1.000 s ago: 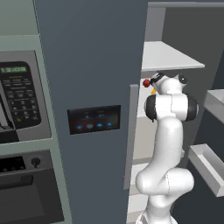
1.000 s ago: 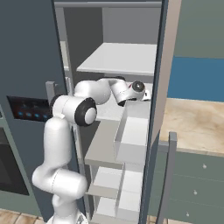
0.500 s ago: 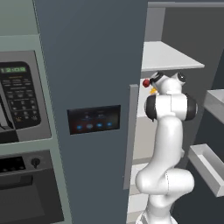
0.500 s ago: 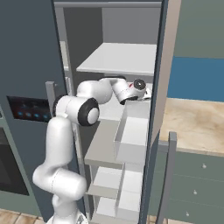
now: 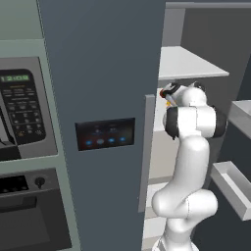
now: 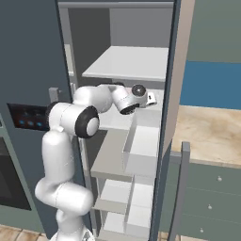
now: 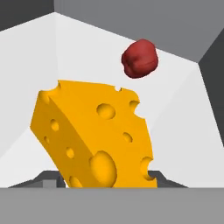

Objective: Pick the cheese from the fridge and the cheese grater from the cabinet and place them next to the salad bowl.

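Hand view: my pincer (image 7: 105, 181) closed on cheese (image 7: 94, 138), wedge tilted between fingertips (image 7: 50, 180) over white fridge (image 5: 103, 63) shelf; red pepper (image 7: 139, 58) lies beyond, well apart.

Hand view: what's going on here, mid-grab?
The white arm is reaching into the open slate-blue-grey fridge. In the hand view the yellow-orange wedge of cheese with holes sits between the two dark fingertips of the pincer, on a white shelf. The fingertips flank the wedge closely, but contact is hard to confirm. A small dark red rounded item lies further back on the shelf. The cheese is not yet out of the fridge.
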